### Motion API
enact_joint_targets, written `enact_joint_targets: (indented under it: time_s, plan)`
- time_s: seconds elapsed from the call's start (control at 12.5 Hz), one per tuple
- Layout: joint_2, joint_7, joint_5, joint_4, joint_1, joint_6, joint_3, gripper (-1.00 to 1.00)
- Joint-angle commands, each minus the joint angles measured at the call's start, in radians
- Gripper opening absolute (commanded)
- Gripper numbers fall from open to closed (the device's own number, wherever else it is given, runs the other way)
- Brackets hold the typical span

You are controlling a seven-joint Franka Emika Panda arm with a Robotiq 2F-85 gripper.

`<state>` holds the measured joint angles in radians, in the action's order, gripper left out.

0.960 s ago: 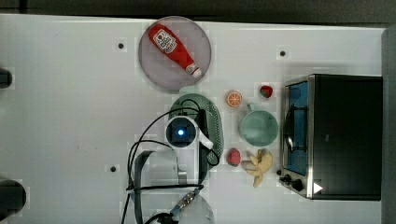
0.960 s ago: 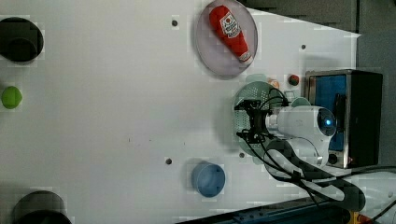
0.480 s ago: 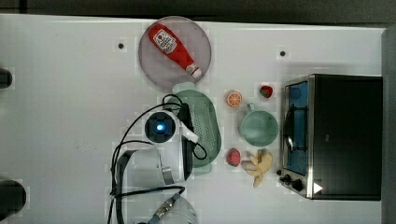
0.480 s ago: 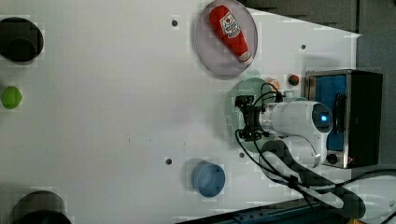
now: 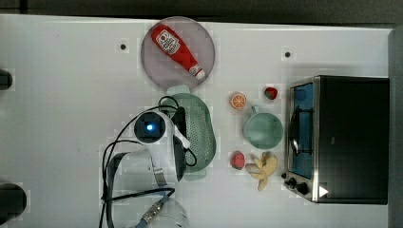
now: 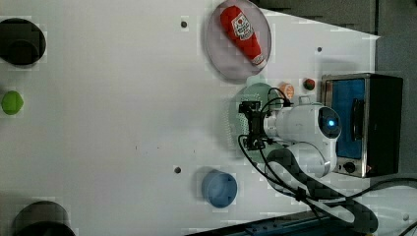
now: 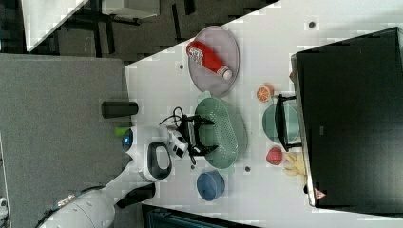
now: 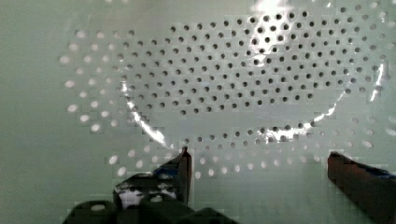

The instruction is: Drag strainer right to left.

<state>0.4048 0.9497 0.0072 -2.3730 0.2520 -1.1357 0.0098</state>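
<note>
Hand (image 8: 257, 163) spread wide, inside strainer (image 8: 233, 93) rim

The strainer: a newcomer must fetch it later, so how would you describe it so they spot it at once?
In the top view, start at the black toaster oven on the top view's right. Move left past the round mint cup to the strainer, just below the plate holding the ketchup bottle. It alone is oval, hole-dotted, with tab handles.
</note>
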Motion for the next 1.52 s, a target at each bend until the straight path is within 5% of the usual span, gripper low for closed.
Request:
enact_joint_targets:
  time_s: [0.08,1.52]
  plan:
    - [-0.009,0.169,-0.012,0.016,0.075,0.036,0.02,1.0]
    - [0.088,0.307,0.134,0.241,0.258,0.116,0.088,1.0]
